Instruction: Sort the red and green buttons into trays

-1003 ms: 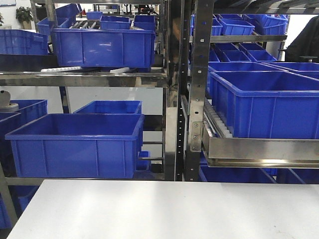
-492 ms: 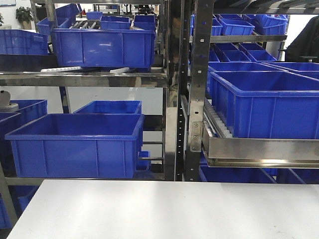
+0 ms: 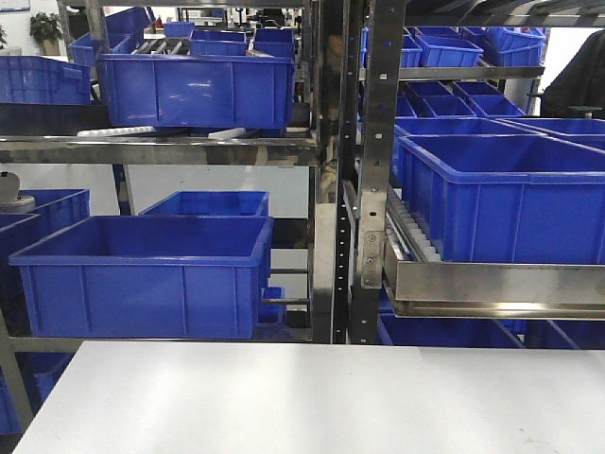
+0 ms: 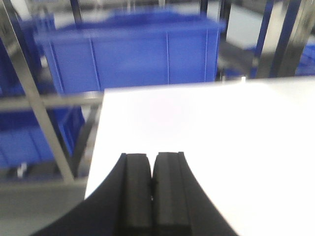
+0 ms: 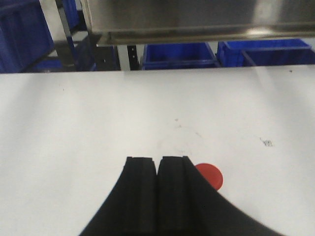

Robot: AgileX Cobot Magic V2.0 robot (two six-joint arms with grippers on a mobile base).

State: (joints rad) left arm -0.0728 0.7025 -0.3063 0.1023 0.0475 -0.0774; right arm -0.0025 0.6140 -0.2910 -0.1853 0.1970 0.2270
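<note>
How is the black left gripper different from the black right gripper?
A red round cap peeks out beside the right gripper; the left gripper has only bare white table. The left sits by the table's edge, the right further in. Both are black with jaws closed together.

Red button [image 5: 209, 176]: lower-left hidden behind right gripper [image 5: 157, 164]; only a red disc shows, body can't tell. Left wrist view blurred, blue crate [image 4: 133, 54] and rack [image 4: 32, 93] soft. Worktop [image 3: 312, 397] cut by bottom edge.
</note>
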